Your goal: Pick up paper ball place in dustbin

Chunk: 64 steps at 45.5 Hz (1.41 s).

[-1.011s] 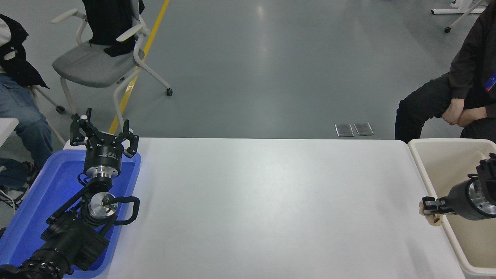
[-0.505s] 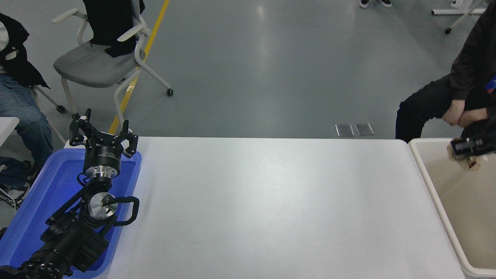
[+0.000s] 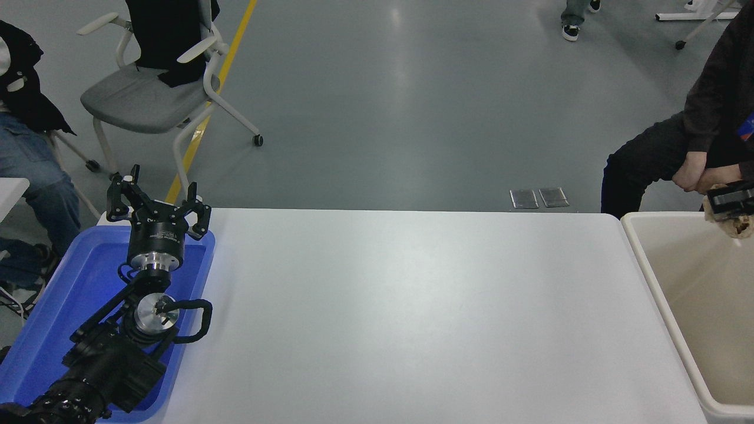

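At the right edge of the head view, the right gripper [image 3: 732,203] is only partly in frame: a black fingertip section shows, while the wrist and arm behind it are cut off by the picture's border. The paper ball [image 3: 733,222] sits clamped in its jaws, its tan, wrinkled bulk bulging just below and slightly to the sides of the black fingers, so the jaws are closed on it. Directly beneath the jaws lies the far end of the dustbin [image 3: 654,277], the ball hanging above the cream tub's far rim rather than resting inside; the tub's right side and near corner run out of frame. Behind the jaws, a seated person's clasped hand [image 3: 692,175] is close by in the picture, making the gripper's upper outline hard to separate. Well away from these jaws, the left gripper [image 3: 158,203] is parked over the blue tray [image 3: 53,312], its fingers spread apart and holding nothing, across the white table [image 3: 412,318].
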### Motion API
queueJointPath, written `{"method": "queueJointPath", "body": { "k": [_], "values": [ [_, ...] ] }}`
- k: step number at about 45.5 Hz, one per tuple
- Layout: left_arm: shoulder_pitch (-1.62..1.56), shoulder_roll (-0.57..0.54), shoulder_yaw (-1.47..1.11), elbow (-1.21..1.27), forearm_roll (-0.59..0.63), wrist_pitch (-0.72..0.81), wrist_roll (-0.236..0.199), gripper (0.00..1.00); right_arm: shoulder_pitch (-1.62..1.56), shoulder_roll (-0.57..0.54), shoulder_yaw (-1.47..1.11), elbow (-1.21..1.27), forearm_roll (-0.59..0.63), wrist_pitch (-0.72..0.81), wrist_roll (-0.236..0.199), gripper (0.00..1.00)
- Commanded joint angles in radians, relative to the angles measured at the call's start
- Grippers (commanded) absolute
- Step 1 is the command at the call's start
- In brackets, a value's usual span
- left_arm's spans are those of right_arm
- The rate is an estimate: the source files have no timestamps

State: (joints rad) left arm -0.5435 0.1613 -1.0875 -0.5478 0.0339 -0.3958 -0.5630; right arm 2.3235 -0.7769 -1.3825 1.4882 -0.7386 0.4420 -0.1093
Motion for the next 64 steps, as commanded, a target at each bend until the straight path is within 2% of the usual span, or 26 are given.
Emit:
{"method": "queueJointPath", "body": {
  "k": [1,5,13,25,36,42,48,49,50,52,54,55,64],
  "values": [
    [-0.001,0.000,0.000,0.000,0.000,0.000,0.000,0.99,-0.300,-0.125,0.131,-0.302,-0.128,-0.020,0.010,0.00],
    [-0.001,0.000,0.000,0.000,0.000,0.000,0.000,0.99,-0.490,-0.157,0.267,-0.451,-0.142,-0.040,0.010,0.00],
    [-0.001,0.000,0.000,0.000,0.000,0.000,0.000,0.99,-0.962,-0.145,0.601,-0.761,-0.142,-0.123,0.028,0.00],
    [-0.001,0.000,0.000,0.000,0.000,0.000,0.000,0.99,-1.434,0.070,0.959,-1.083,-0.116,-0.275,0.028,0.00],
    [-0.003,0.000,0.000,0.000,0.000,0.000,0.000,0.99,-1.633,0.240,1.037,-1.166,-0.025,-0.420,0.023,0.00],
    [-0.003,0.000,0.000,0.002,0.000,0.000,-0.002,0.99,-1.653,0.286,1.036,-1.211,0.039,-0.437,0.025,0.00],
    [-0.003,0.000,0.000,0.002,0.000,0.000,-0.002,0.99,-1.653,0.289,1.039,-1.218,0.050,-0.444,0.026,0.00],
    [-0.003,0.000,0.000,0.000,0.000,0.000,-0.002,0.99,-1.652,0.291,1.039,-1.220,0.050,-0.447,0.026,0.06],
    [-0.003,0.000,0.000,0.000,0.000,0.000,0.000,0.99,-1.653,0.291,1.039,-1.218,0.050,-0.448,0.026,0.19],
    [-0.003,0.000,0.000,0.000,0.000,0.000,-0.002,0.99,-1.652,0.291,1.040,-1.217,0.053,-0.454,0.026,0.60],
    [-0.003,0.000,0.000,0.000,0.000,0.000,-0.002,0.99,-1.652,0.291,1.042,-1.218,0.059,-0.454,0.028,0.93],
    [-0.003,0.000,0.000,0.000,0.000,0.000,-0.002,0.99,-1.652,0.291,1.042,-1.217,0.064,-0.453,0.028,1.00],
    [-0.003,0.000,0.000,0.002,0.000,0.000,0.000,0.99,-1.636,0.291,1.054,-1.201,0.111,-0.456,0.028,1.00]
  ]
}}
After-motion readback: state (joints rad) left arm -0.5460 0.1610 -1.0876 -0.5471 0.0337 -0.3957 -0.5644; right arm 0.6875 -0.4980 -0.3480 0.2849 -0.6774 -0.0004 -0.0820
